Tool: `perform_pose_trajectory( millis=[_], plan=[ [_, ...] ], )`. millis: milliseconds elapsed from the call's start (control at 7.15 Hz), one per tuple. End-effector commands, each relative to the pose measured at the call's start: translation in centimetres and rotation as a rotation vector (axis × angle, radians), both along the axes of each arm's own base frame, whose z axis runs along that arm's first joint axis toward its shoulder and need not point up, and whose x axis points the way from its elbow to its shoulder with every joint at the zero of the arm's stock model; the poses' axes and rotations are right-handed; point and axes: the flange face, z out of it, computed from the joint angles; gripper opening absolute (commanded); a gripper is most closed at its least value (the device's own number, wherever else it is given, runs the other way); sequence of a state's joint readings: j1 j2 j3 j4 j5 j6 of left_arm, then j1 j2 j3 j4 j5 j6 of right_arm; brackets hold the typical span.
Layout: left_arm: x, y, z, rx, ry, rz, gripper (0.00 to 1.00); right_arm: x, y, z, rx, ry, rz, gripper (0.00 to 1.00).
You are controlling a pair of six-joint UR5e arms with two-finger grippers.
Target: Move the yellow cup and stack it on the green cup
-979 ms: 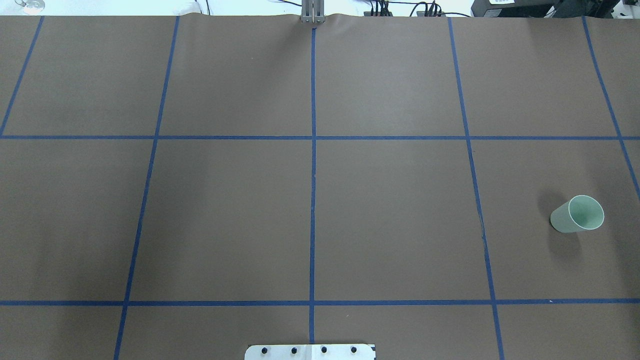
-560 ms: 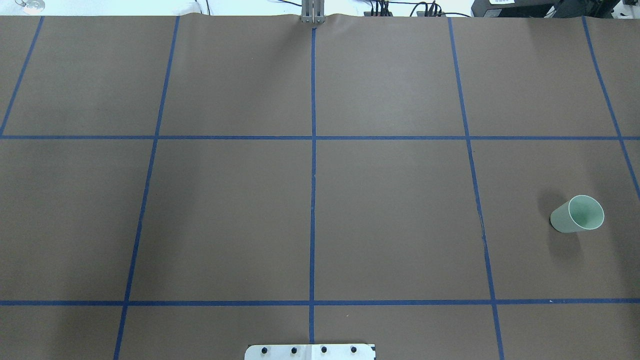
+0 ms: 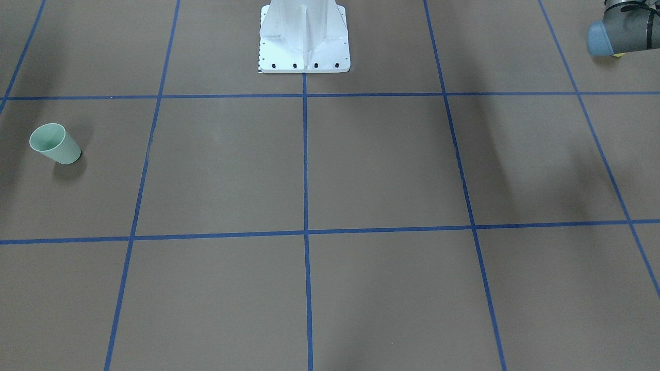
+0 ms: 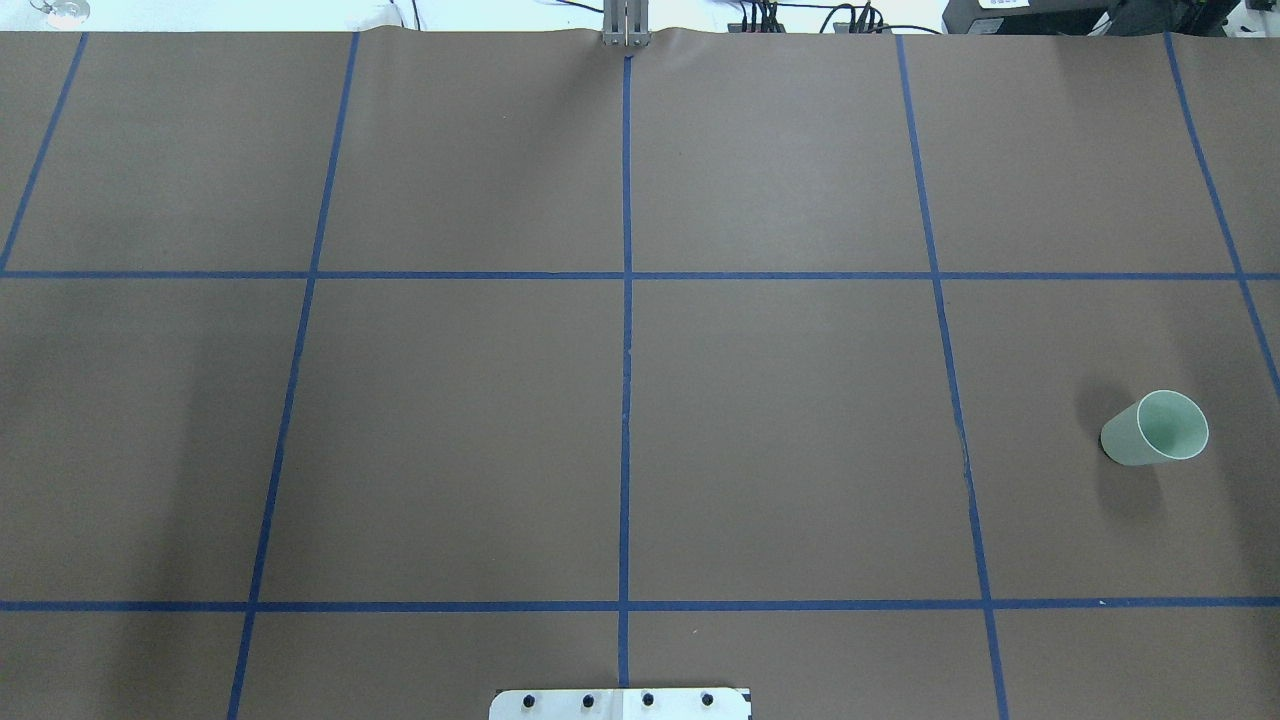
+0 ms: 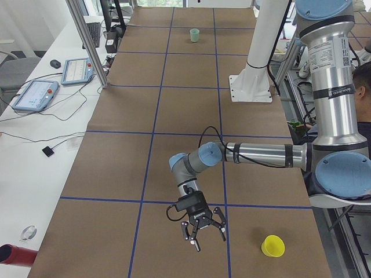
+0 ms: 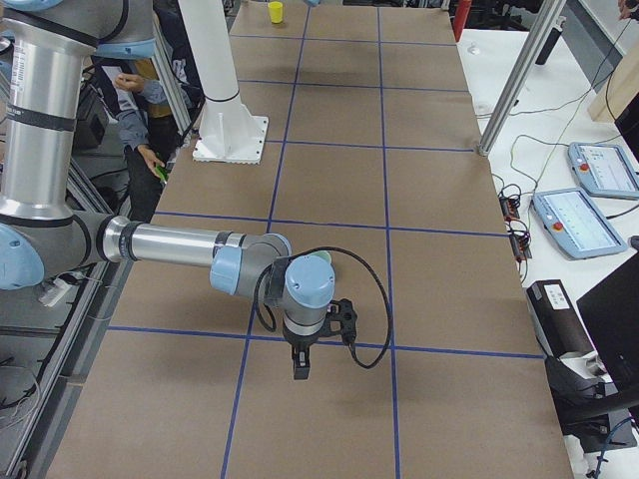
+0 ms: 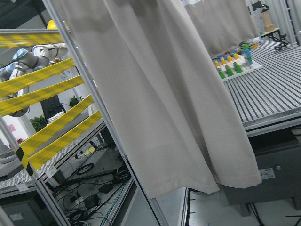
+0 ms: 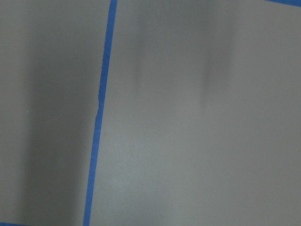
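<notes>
The green cup (image 4: 1155,430) stands upright, mouth up, on the brown table at the robot's right; it also shows in the front-facing view (image 3: 54,145) and far off in the exterior left view (image 5: 195,35). The yellow cup (image 5: 272,246) stands upright at the table's left end near the robot's edge, small in the exterior right view (image 6: 276,12). My left gripper (image 5: 200,233) hangs over the table beside the yellow cup, apart from it. My right gripper (image 6: 301,366) hangs just in front of the green cup (image 6: 321,259). The left one is open; I cannot tell whether the right one is open or shut.
The white robot pedestal (image 3: 304,36) stands at the table's near-robot edge. Blue tape lines (image 4: 626,400) grid the brown paper. Teach pendants (image 5: 35,92) lie on a side bench. A person (image 6: 150,110) sits behind the robot. The left arm's elbow (image 3: 616,31) shows at one corner.
The green cup has not moved. A faint shadow on the table's left half has drifted further left.
</notes>
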State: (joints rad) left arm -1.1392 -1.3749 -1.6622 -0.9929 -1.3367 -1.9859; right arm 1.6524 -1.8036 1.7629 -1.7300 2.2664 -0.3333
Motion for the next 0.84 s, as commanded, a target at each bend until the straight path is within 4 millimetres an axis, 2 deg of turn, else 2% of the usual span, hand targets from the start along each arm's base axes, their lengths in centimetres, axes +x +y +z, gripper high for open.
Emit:
perform_pose_trajectory(
  millis=[0, 280, 420, 560, 700],
  plan=[
    [-0.5, 3.3, 5.2, -0.125, -0.101, -0.170, 1.00, 0.0, -0.3, -0.4, 0.010, 0.000, -0.001, 1.00],
    [-0.3, 6.3, 7.0, -0.254, -0.165, -0.333, 1.00, 0.1, -0.9, -0.7, 0.061, 0.004, 0.000, 1.00],
    [0.8, 7.6, 7.2, -0.313, -0.206, -0.418, 1.00, 0.1, -0.9, -0.7, 0.080, 0.005, -0.002, 1.00],
    [2.6, 8.1, 7.2, -0.333, -0.203, -0.465, 1.00, 0.1, -1.0, -0.7, 0.082, 0.005, -0.002, 1.00],
    [5.5, 8.1, 6.9, -0.335, -0.204, -0.500, 1.00, 0.1, -1.0, -0.7, 0.082, 0.005, -0.002, 1.00]
  ],
)
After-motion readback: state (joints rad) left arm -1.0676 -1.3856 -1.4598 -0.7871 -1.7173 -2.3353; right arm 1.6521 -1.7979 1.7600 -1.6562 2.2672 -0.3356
